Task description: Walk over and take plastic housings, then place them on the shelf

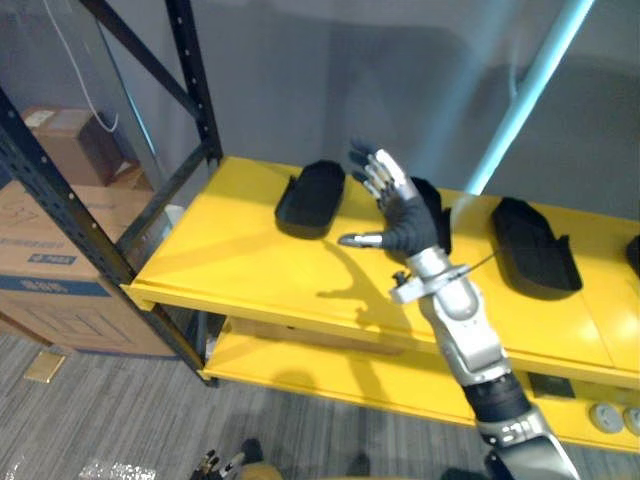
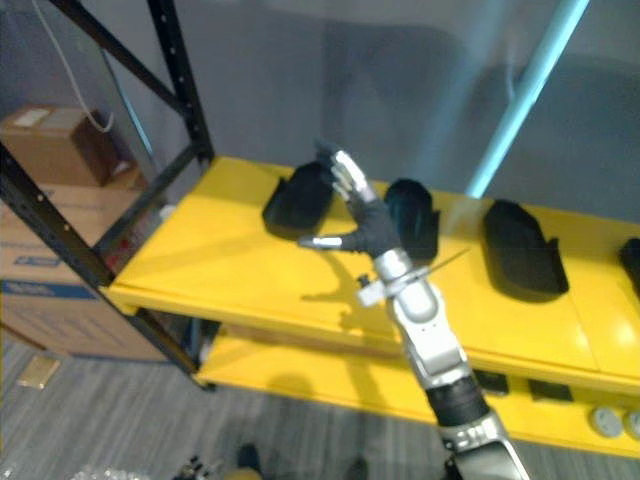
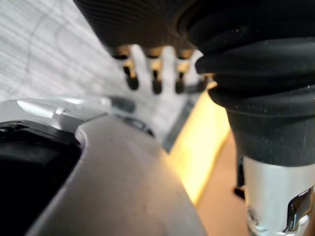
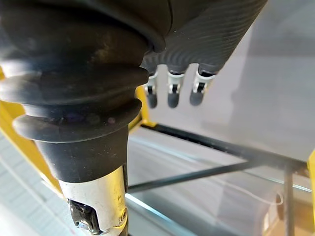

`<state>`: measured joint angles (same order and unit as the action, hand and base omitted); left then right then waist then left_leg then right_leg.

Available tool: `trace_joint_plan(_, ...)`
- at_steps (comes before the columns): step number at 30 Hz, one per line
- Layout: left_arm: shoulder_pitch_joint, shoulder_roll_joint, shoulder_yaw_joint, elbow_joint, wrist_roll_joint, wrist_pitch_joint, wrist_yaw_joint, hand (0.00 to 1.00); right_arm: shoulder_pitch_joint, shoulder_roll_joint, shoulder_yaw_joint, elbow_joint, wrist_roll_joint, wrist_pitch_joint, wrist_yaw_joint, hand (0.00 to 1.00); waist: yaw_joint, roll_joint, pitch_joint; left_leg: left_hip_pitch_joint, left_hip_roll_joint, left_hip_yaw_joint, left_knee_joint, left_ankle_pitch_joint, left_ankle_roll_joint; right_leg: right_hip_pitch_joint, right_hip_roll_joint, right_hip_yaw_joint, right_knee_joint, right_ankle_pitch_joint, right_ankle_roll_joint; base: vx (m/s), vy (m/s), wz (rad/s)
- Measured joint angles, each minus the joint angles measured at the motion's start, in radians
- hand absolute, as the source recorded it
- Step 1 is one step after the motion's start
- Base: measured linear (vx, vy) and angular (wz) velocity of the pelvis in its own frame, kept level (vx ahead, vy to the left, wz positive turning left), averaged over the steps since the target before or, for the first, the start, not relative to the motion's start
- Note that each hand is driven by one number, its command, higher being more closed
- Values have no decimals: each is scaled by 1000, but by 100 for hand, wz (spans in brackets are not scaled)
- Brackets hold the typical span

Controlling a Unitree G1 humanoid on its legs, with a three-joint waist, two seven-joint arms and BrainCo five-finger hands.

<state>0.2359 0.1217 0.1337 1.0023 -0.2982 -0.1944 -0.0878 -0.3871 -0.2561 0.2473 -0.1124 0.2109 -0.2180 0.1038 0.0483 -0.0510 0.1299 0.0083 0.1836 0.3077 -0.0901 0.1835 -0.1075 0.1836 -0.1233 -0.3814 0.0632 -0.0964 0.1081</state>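
No legible text, numbers or signs anywhere. Faint dark markings on the large cardboard box (image 1: 70,240) at left, plus pale lettering on the blue band (image 1: 45,286) across its front, all too blurred to read. Pale label (image 1: 38,117) on top of the smaller box (image 1: 65,145) behind it, contents unreadable.
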Motion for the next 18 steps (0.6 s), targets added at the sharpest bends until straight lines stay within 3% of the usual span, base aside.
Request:
trace_joint_plan(13, -38, 14, 1, 0, -3, 6, 65, 0, 81, -20, -16, -17, 0, 2, 5, 0, -2, 6, 12, -35, -2, -3, 0, 6, 5, -54, -10, 6, 60, -14, -5, -3, 0, 1)
trace_joint_plan(15, -55, 24, 1, -1, -8, 8, 76, 0, 76, -21, -32, -37, -44, 10, 1, 0, -1, 3, 20, -51, -6, -24, 0, 13, 13, -73, -12, -5, 97, -31, -4, -35, -22, 25)
trace_joint_plan(18, -62, 29, 6, 0, -6, 40, 84, 0, 38, -22, -31, -26, -230, 51, -47, 0, 18, 1, 31, -63, -6, -52, 0, 15, 14, -80, -11, -16, 127, -51, -8, -31, -30, 23)
